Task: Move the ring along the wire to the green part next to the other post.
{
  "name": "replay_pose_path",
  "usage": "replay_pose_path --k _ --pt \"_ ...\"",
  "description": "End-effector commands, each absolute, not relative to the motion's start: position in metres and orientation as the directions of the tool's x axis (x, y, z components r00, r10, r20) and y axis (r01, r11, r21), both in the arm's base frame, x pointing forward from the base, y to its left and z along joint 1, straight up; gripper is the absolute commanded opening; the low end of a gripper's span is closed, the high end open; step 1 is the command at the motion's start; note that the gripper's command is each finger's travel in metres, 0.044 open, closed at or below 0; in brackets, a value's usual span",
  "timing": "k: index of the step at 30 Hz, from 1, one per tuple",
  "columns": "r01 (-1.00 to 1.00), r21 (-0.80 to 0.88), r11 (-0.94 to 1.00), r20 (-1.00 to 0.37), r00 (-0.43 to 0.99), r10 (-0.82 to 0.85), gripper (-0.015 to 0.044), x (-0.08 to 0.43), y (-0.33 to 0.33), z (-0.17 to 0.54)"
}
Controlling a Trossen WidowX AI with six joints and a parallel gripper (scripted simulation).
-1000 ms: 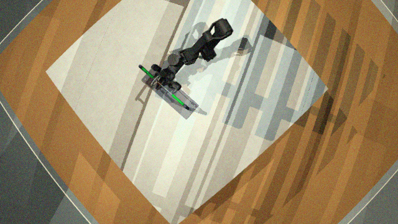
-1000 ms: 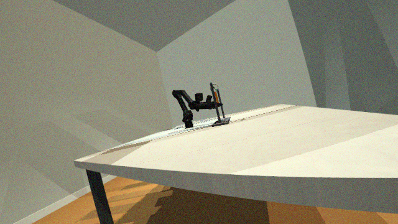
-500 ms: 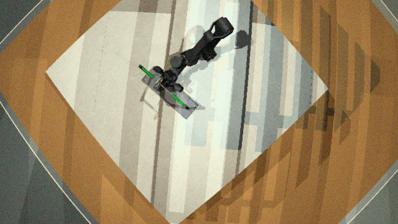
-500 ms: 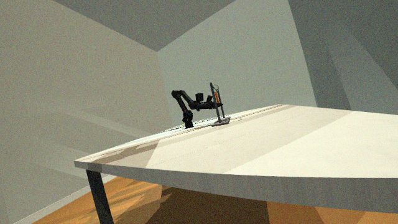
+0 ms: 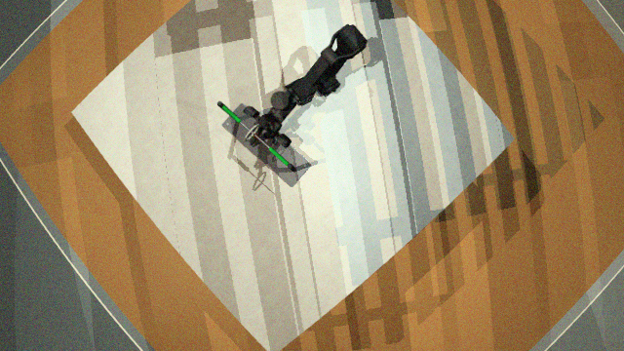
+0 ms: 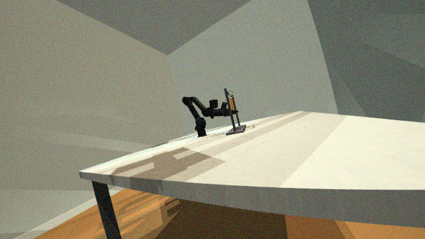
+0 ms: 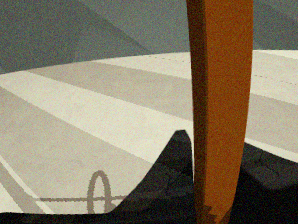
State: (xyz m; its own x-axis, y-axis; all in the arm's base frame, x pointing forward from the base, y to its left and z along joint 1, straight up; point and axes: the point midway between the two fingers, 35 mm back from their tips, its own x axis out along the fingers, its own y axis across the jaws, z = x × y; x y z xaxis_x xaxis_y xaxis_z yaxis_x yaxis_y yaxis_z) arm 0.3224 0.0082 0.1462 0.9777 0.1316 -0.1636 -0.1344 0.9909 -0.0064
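The ring (image 5: 252,132) (image 6: 230,93) encircles the wire's thin grey part (image 5: 263,142), between the upper-left green part (image 5: 230,113) and the lower-right green part (image 5: 281,158), nearer the upper-left one. Whether ring and wire touch cannot be told. The orange handle (image 6: 232,103) (image 7: 225,100) hangs upright below the ring. My gripper (image 6: 234,111) (image 7: 191,139) is shut on the handle's lower part, below the wire. In the top view the handle and fingertips are hidden.
One dark post (image 5: 220,103) stands at the wire's upper-left end, the other post (image 5: 292,168) at its lower-right end. Both rise from a grey base plate (image 5: 294,179) on the pale table (image 5: 171,195). Striped shadows cross the table, with the ring's shadow in the wrist view.
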Motion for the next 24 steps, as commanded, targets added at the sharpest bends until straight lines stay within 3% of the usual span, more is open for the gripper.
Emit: replay_pose_path --k 1,24 --pt "-0.13 -0.003 0.992 -0.167 0.978 0.127 -0.015 0.321 0.011 0.145" --pt "-0.131 -0.001 0.991 -0.169 0.977 0.129 -0.015 0.318 0.034 0.145"
